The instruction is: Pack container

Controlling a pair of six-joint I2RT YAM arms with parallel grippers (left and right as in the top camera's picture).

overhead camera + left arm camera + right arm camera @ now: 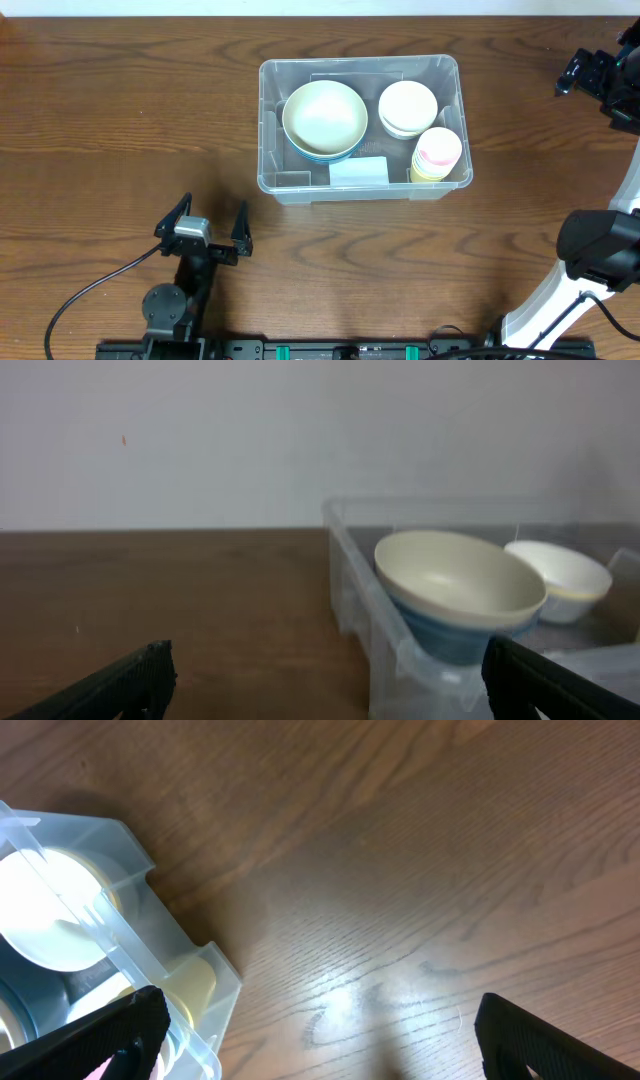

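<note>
Overhead showed the clear container on the table, toward the far side, holding a cream bowl nested in a blue bowl, a white bowl, stacked cups and a pale label. The left claw sat near its front left corner, spread wide and empty. The right claw was well off at the far right, its spread unclear there. Left wrist alone gave the side profile, with blue under the cream rim. Right wrist alone showed the right claw wide open over bare wood, holding nothing, the container's corner beside one finger.
</note>
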